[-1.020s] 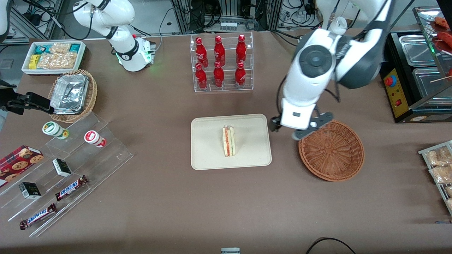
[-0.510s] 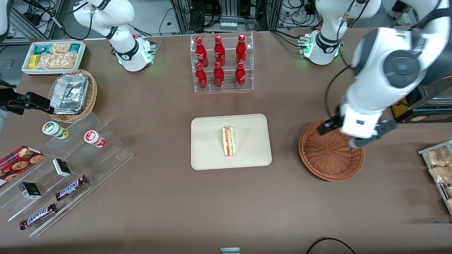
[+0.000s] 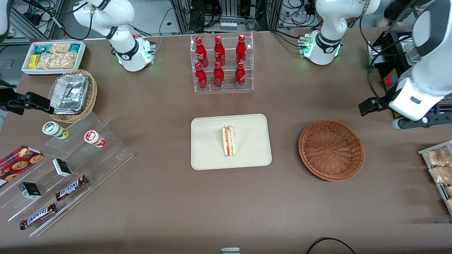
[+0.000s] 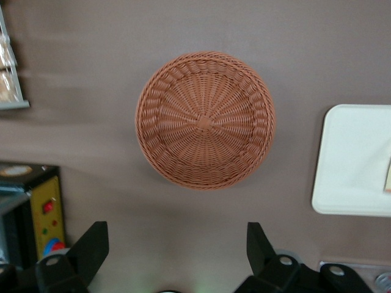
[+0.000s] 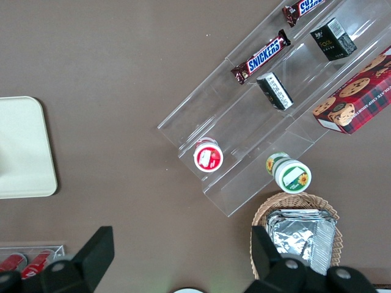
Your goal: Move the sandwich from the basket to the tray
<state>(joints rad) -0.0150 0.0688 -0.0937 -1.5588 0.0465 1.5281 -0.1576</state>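
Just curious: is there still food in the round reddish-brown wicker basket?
No, the round reddish-brown wicker basket shows only bare weave; the gripper hangs above it, fingers open.

The front view looks steeply down on the whole brown table from high up, facing both arm bases. The left wrist view looks straight down from well above the round reddish-brown wicker basket (image 4: 205, 119), past the left gripper (image 4: 177, 250) with its fingers spread wide; it shares that basket (image 3: 331, 150) and the cream rectangular tray (image 4: 354, 160) with the front view. The right wrist view looks down on the clear acrylic stepped shelf (image 5: 269, 116).
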